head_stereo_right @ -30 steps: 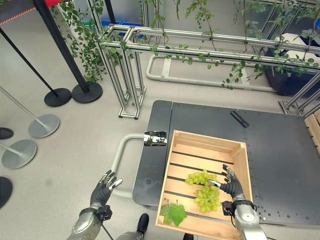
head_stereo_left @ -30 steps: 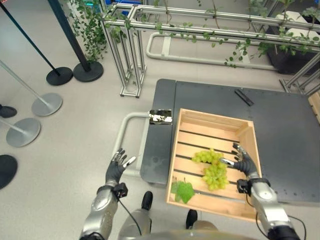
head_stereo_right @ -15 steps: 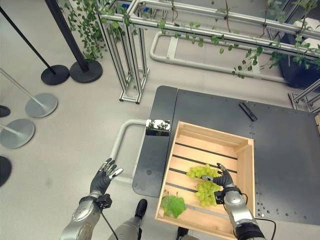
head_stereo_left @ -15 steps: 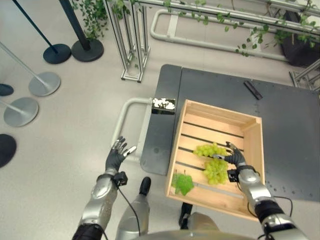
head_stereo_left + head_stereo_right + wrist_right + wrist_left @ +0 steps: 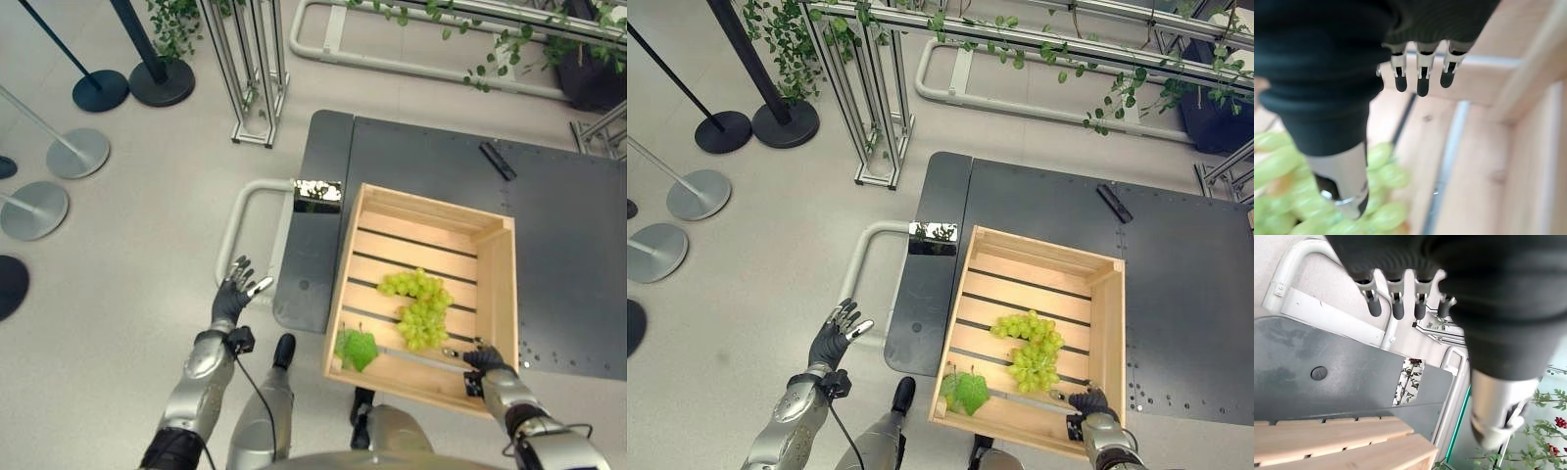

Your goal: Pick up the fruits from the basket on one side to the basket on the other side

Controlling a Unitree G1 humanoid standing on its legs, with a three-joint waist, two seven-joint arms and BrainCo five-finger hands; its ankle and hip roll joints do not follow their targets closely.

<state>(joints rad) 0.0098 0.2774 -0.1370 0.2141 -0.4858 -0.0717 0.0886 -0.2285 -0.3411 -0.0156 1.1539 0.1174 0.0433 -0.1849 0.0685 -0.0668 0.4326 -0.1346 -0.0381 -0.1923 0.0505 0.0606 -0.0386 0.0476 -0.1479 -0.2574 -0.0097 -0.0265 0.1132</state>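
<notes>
Since half a second ago the right robot hand (image 5: 479, 358) has drawn back from beside the green grapes (image 5: 418, 306) to the near rim of the wooden crate (image 5: 495, 294); the camera has also shifted, so part of that change is viewpoint.

The grapes lie as two touching clusters on the crate slats, unheld, with a green leaf (image 5: 357, 348) at the near left corner. The crate sits on the dark table (image 5: 568, 245).

The right wrist view shows the right hand's fingers extended and its thumb apart, holding nothing, with grapes just beside the thumb; the posture reads as a release or a reset before a fresh approach.

The left robot hand (image 5: 235, 295) hangs over the floor, fingers spread and relaxed, idle.

No second basket can be made out, so the destination cannot be confirmed.
</notes>
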